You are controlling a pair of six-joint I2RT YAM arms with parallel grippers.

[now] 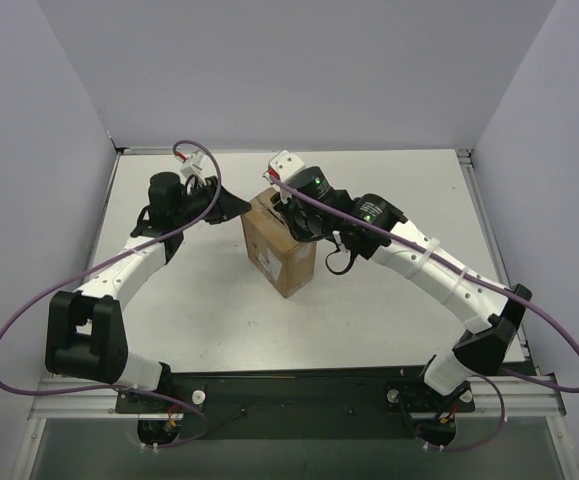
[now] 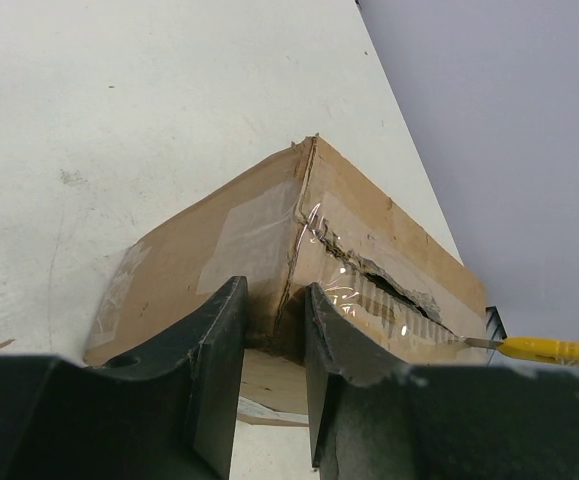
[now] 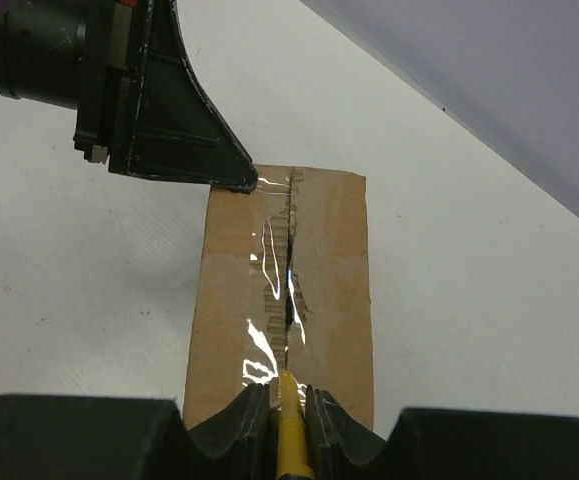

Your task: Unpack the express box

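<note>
Right wrist view, nearest first: right gripper (image 3: pixel 289 400) has its jaws drawn almost together, clamped on the yellow handle of the utility knife (image 3: pixel 291 440). The knife points straight away along the top of the express box (image 3: pixel 334 290). Its front end meets the centre seam, where the clear tape (image 3: pixel 267 250) is slit and ragged (dark gap about halfway along). At the far left corner of the box top sits the tip of the left gripper (image 3: pixel 237 182), touching the cardboard. White table (image 3: pixel 79 300) lies all around.

Left wrist view, near to far: two dark fingers (image 2: pixel 219 345) stand partway open, straddling a top corner of the box. Cardboard fills the gap between them, and both inner faces seem to press on it, so it reads as a hold on that corner. Beyond, the torn seam runs off to the right. At its far end the grey blade (image 2: pixel 477 343) lies in the cut, with the yellow handle behind it.

Top external view: arm bases are at the near edge and both arms reach inward. The box stands upright at about mid-table, turned corner-on to the bases, flaps down. Left gripper is at its left top corner. Right gripper is over the top face (fingertips hidden by the wrist here).
</note>
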